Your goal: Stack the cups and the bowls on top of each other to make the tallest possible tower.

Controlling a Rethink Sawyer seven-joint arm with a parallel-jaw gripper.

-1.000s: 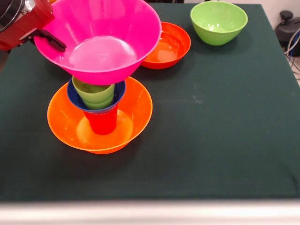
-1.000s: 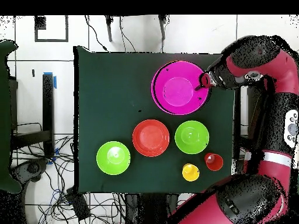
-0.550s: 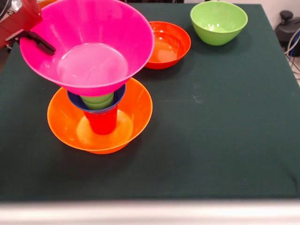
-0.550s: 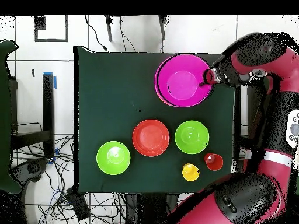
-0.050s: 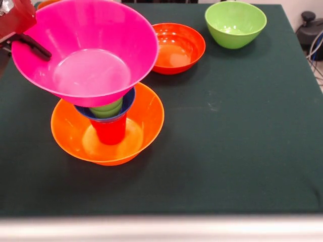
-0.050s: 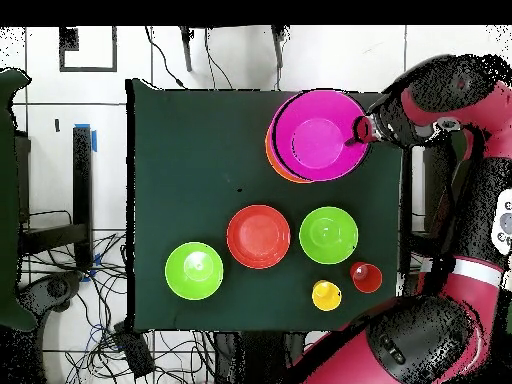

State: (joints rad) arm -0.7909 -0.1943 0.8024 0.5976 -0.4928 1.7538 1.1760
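One glossy flared pink bowl (image 5: 86, 50) hangs tilted over the tower (image 5: 108, 113): tapered red cup (image 5: 109, 131), small blue bowl (image 5: 123, 105), green cups (image 5: 107, 109), seated in the wide orange bowl (image 5: 146, 121) on the table (image 5: 237, 131). End effector (image 5: 31, 44) is clamped on the pink bowl's rim, far side from the red-orange bowl (image 5: 179, 48).

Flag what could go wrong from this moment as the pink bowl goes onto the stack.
1. The gripper holds the large pink bowl by one rim edge, tilted and off-centre over the tower; released like this, it may slide off.
2. The tower rests on a narrow red cup inside the orange bowl; a sideways push could topple it.
3. A falling bowl could hit the red-orange bowl nearby.
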